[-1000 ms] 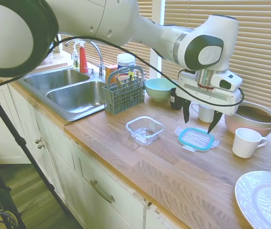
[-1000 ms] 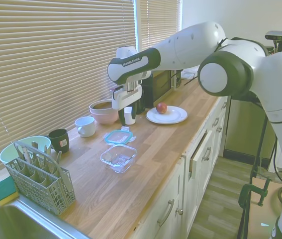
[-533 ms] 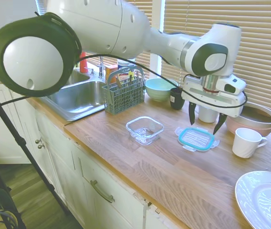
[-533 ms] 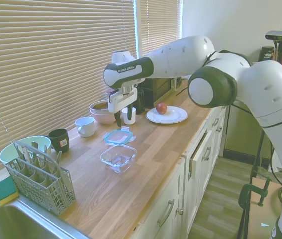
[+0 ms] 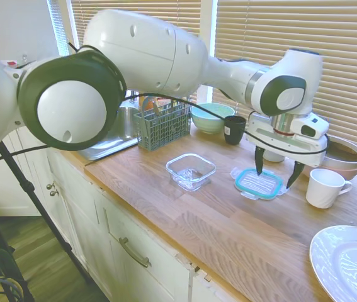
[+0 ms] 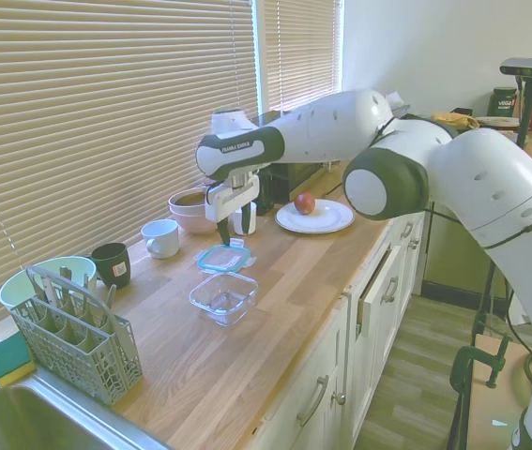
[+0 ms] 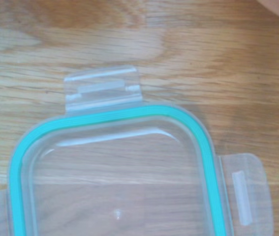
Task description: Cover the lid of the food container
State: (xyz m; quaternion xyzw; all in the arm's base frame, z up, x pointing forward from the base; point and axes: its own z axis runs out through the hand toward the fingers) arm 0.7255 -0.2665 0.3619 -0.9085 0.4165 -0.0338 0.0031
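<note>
Gripper [image 5: 276, 177] spread open straddling lid [image 5: 258, 183] flat on counter [image 5: 184, 220], food container [image 5: 191, 171] nearby, apart

The lid [image 5: 258, 184] lies flat on the countertop [image 5: 216, 220] directly beneath the gripper [image 5: 277, 177], whose spread fingers straddle it; the food container [image 5: 191, 170] sits apart from the gripper, toward the sink [image 5: 106, 141] (bare counter between them); a mug [image 5: 325, 187] stands just beside the gripper on its far side; a bowl [image 5: 335, 155] lies behind.

Bare counter btwn lid [image 5: 258, 183] & food container [image 5: 191, 170]; white mug [image 5: 325, 187], pink bowl [image 5: 333, 155] crowd lid's far side.
</note>
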